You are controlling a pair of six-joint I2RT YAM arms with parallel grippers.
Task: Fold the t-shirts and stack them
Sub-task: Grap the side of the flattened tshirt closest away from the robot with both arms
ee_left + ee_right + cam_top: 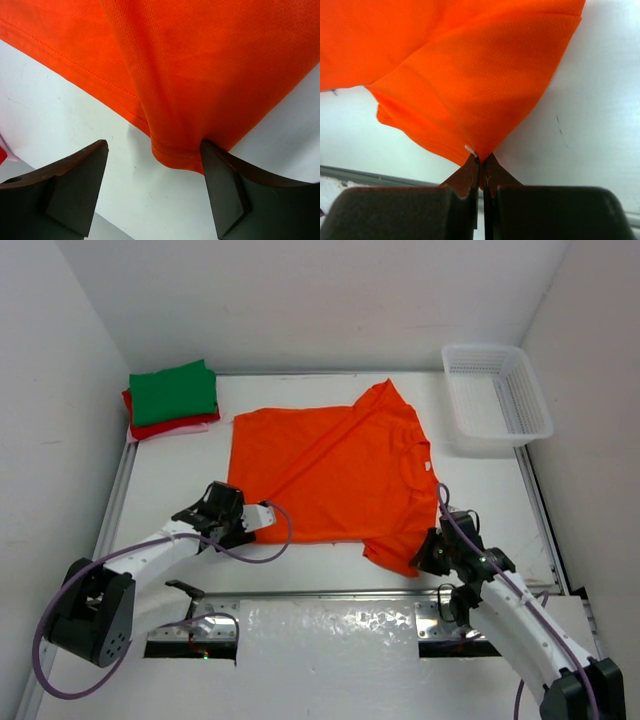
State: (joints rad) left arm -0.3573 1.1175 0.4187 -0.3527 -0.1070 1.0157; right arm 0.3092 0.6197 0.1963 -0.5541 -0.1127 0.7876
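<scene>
Two ends: right gripper [481, 165] pinches a corner of the orange t-shirt [330, 475] lying on the table [180, 480]; left gripper [154, 150] is spread around its hem. If it closes on nothing, the fold could go crooked

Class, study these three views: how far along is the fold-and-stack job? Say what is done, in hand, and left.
Done: a folded green t-shirt lies on a folded red t-shirt at the far left corner. In hand: the orange t-shirt lies spread out; the right gripper is shut on its near corner, the left gripper open around its hem. Left: folding it and stacking it.
</scene>
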